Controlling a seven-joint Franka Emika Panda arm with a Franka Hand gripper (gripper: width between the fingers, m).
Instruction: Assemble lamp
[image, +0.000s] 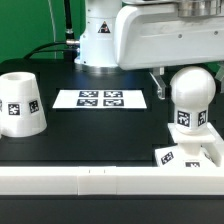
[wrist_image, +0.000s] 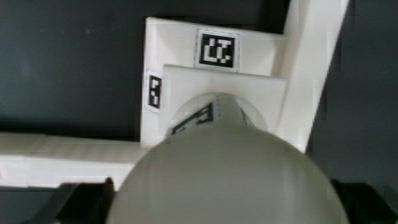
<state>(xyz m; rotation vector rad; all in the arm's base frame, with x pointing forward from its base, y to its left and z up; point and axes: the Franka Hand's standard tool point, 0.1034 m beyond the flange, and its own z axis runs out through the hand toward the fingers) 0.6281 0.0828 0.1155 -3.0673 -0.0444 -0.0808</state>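
While the bulb (image: 190, 92) stands upright on the square base (image: 188, 153) at the exterior view's right of the worktop (image: 100, 135), just behind the white rail (image: 90, 182), the jaws reach down about it, and we cannot tell whether they press it or stand slack. We judge that if its stem is not seated straight, a release or twist could topple the bulb or drag the light base askew. We note the shade (image: 22, 103) waits well apart.

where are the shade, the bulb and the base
shade (image: 22, 100): exterior view, middle of its side wall
bulb (image: 190, 90): exterior view, front of the round ball
base (image: 204, 152): exterior view, top face beside the bulb
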